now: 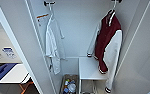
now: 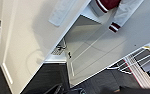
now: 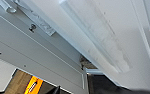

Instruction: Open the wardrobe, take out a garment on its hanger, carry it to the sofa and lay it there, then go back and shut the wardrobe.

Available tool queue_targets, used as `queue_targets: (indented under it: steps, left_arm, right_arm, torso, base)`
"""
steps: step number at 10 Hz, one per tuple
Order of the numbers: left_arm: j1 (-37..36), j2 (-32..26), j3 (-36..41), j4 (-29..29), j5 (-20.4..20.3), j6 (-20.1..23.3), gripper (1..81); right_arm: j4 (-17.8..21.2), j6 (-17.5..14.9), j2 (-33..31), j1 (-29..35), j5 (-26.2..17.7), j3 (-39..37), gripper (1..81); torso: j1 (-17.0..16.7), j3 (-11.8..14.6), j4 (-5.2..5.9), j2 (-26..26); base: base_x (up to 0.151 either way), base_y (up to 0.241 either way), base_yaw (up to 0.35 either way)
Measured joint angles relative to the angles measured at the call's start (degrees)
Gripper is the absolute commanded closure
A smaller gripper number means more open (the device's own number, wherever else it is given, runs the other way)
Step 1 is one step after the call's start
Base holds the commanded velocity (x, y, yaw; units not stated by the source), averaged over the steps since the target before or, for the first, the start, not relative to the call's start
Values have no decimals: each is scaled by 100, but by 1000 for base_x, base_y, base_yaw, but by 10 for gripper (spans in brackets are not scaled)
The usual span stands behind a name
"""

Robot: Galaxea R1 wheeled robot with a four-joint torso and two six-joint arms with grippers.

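The tall plain white wardrobe point(image 1: 76, 30) stands with both of its doors swung open; the left door point(image 1: 21, 50) and the right door point(image 1: 141, 55) frame the inside as seen from the head camera. Inside, on the right, the dark red varsity jacket with white sleeves and striped dark cuffs point(image 1: 108, 37) hangs from a slim white plastic hanger point(image 1: 113, 7), whose hook goes up to a dark fitting at the top; the jacket hangs just in front of a white inner shelf block point(image 1: 89, 67), and one long white sleeve falls down past the edge of this block. On the left side a plain white shirt point(image 1: 53, 42) hangs from a second dark peg point(image 1: 49, 3), well apart from the jacket. At the bottom of the wardrobe, between the shirt and the shelf block, there is a wooden box with small mixed objects point(image 1: 69, 86); I cannot tell what the objects are.

To the left, outside the open door, a piece of blue upholstery point(image 1: 1, 72) lies beside a white tabletop point(image 1: 14, 73).

In the left wrist view the red hem and one striped cuff of the jacket point(image 2: 114, 27) show near a white wardrobe panel point(image 2: 31, 45), above a dark floor point(image 2: 48, 77). The right wrist view shows white panels of the wardrobe point(image 3: 41, 57) very close. For both grippers, the jaws stand wide apart, and they hold nothing.
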Motion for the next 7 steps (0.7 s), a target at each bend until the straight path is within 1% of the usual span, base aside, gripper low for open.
queue_targets:
  steps: [1,2,3,4,5,6,7]
  left_arm:
    - [573,39,-306,74,-402,-145,10]
    - [1000,124,-734,154,-681,-306,10]
    - [1165,265,-1296,218,-1023,-510,10]
    - [1165,467,-1881,254,-1296,-763,10]
    - [1157,750,-2449,306,-1428,-995,10]
    - [1137,1128,-2981,336,-1471,-1201,10]
    - [1087,1621,-3449,374,-1460,-1347,10]
  right_arm:
    - [13,161,-121,-88,323,-149,10]
    - [41,288,-176,-195,463,-416,10]
    - [55,491,-165,-502,535,-986,10]
    - [83,618,-79,-680,551,-1504,10]
    - [107,740,83,-786,577,-1971,10]
    - [135,811,378,-870,601,-2320,10]
    - [140,909,880,-998,592,-2612,10]
  torso:
    - [-7,2,0,-5]
    - [-11,6,0,-7]
    - [-15,9,0,-9]
    - [-20,11,0,-13]
    - [-22,11,0,-15]
    - [-22,11,0,-15]
    - [-22,13,0,-18]
  base:
    - [0,0,0]
    - [0,0,0]
    - [0,0,0]
    - [0,0,0]
    - [0,0,0]
    - [0,0,0]
    - [0,0,0]
